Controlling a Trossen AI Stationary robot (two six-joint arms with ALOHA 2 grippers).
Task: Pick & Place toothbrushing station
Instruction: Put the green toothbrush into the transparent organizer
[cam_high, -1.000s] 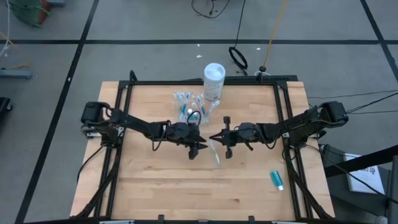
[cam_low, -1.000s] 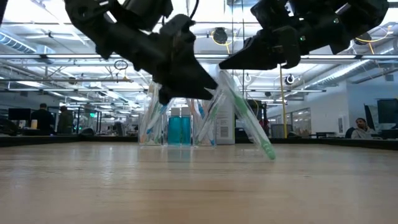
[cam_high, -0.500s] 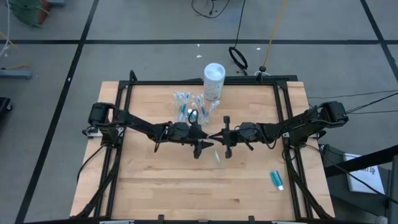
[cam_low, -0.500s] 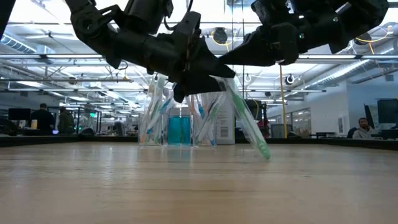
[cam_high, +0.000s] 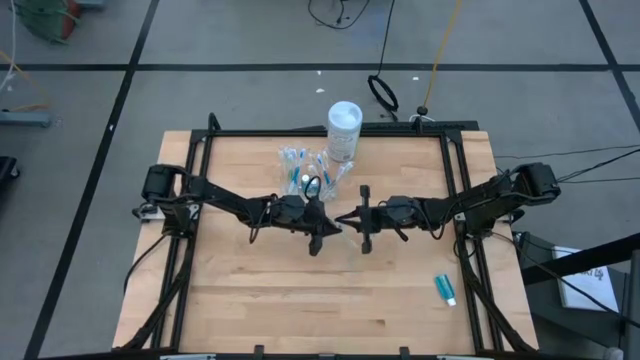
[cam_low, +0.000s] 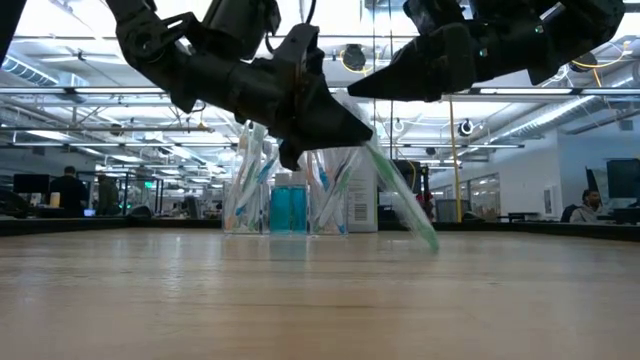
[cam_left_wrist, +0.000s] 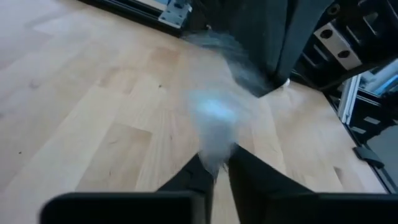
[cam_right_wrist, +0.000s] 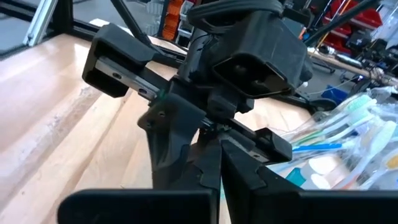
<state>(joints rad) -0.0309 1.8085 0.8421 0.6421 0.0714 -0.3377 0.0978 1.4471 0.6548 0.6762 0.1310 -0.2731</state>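
A toothbrush in a clear wrapper (cam_low: 400, 195) hangs slanted over the middle of the table, its green handle end lowest (cam_low: 428, 240). It shows faintly in the high view as the toothbrush (cam_high: 349, 243). My left gripper (cam_high: 332, 229) and my right gripper (cam_high: 343, 221) meet tip to tip at its upper end, both shut on it. Behind them stands the clear cup (cam_high: 305, 170), holding several pastel toothbrushes and blue tubes. My left gripper pinches the wrapped toothbrush's upper part (cam_left_wrist: 214, 155) between its two fingers. It comes from the table's left, slanting a little downward. The toothbrush hangs tilted below the fingers. My right gripper has the toothbrush's top end, coming nearly level from the table's right. The left gripper (cam_low: 345, 128) stands in front of the place of contact, so the hold itself does not show. The toothbrush's shaft (cam_low: 375, 155) slants down from there.
A tall white container (cam_high: 343, 130) stands at the far edge, right of the cup. A blue toothpaste tube (cam_high: 445, 288) lies near the table's right near corner. Bare wood lies in front of both grippers. People sit in the room beyond.
My left gripper has moved toward the table's right, up to the right gripper's tip, tipped up a little, and shut on the toothbrush's upper part. The toothbrush has kept hanging from the right gripper, with its low end hardly shifted.
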